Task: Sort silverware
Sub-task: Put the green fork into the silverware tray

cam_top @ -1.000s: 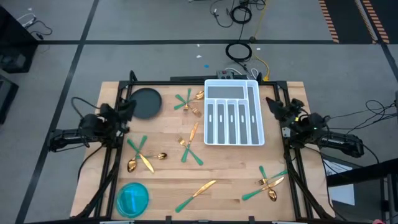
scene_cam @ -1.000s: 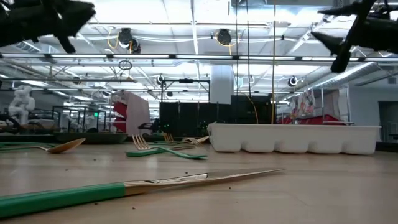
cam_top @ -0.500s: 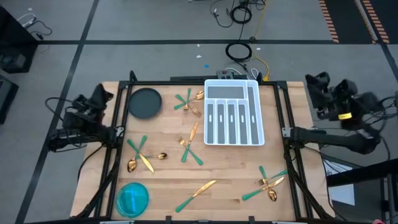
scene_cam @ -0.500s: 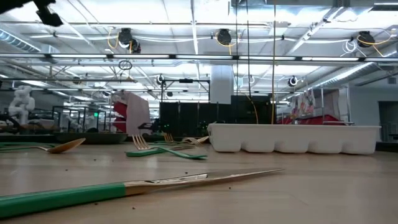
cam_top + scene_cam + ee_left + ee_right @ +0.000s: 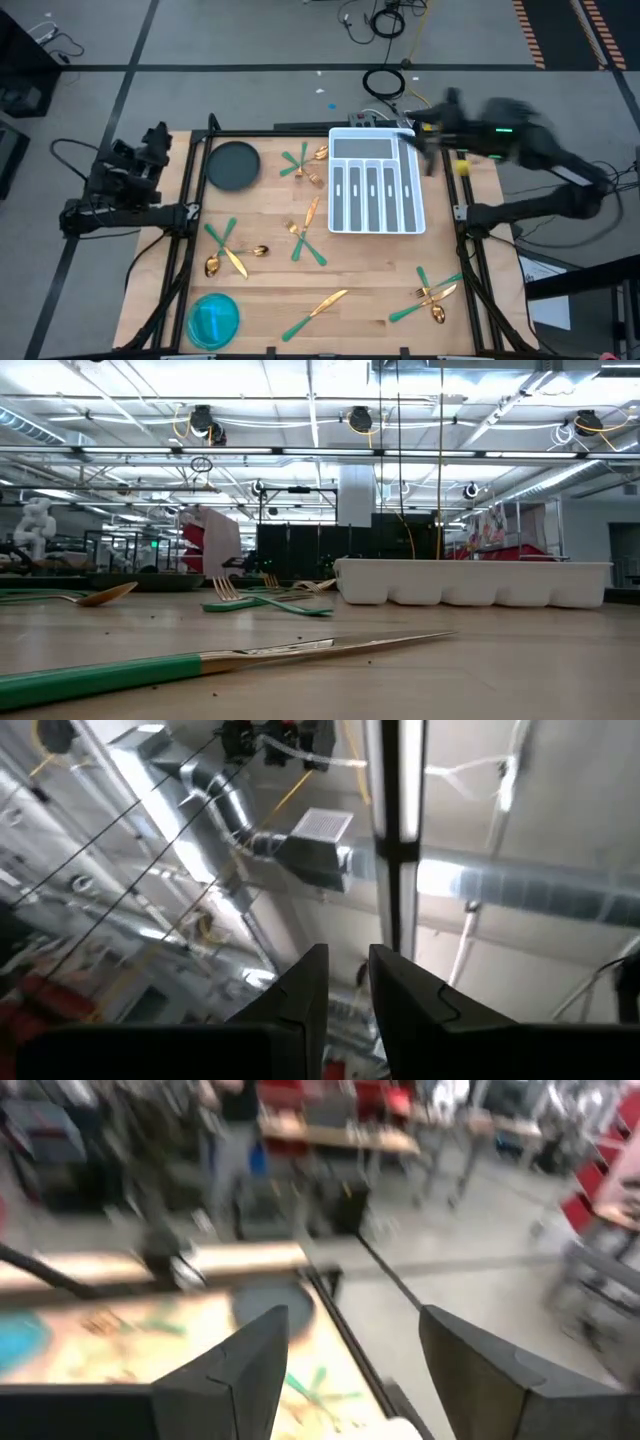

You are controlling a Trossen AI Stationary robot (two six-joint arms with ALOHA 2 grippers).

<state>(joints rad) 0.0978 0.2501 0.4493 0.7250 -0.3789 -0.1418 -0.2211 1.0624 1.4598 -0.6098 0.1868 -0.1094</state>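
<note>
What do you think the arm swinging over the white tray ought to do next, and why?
Probably lower the right gripper, fingers apart and holding nothing, toward the nearest silverware beside the tray. The tray's compartments look empty, and every piece lies loose on the table.

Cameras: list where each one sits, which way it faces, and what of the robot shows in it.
High view: above, looking straight down on the table; both arms show, left gripper off the table's left edge, right gripper by the white tray.
Low view: at tabletop height, facing the room; no arm shows.
Left wrist view: faces ceiling ducts, own fingers at bottom.
Right wrist view: faces table and room, own fingers wide apart.
Shared: high and low views both show the tray and the silverware.
</note>
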